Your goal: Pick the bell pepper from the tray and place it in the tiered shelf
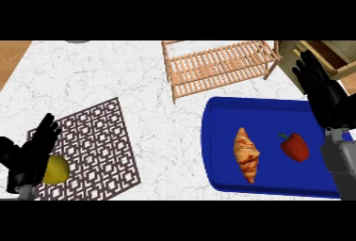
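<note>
In the head view, a blue tray [222,141] lies on the white marbled tabletop [97,75] and serves as the landmark here. On the tray's surface, toward its right side, sits the red bell pepper [295,147] with its green stem pointing up-left; to the pepper's left, also on the tray, lies a croissant [246,154], the two apart from each other. Beyond the tray's far edge stands the wooden tiered shelf [219,63], its slatted top seen from above. Over the tray's right edge hangs the right hand [321,89], fingers straight and released, holding nothing, near the pepper but not touching it. Well to the left of the tray lies a dark patterned mat [97,146], and at its near left corner sits a yellow lemon [57,170]. The left hand [31,153] shows there too, fingers straight and released, partly covering the lemon without curling round it.
</note>
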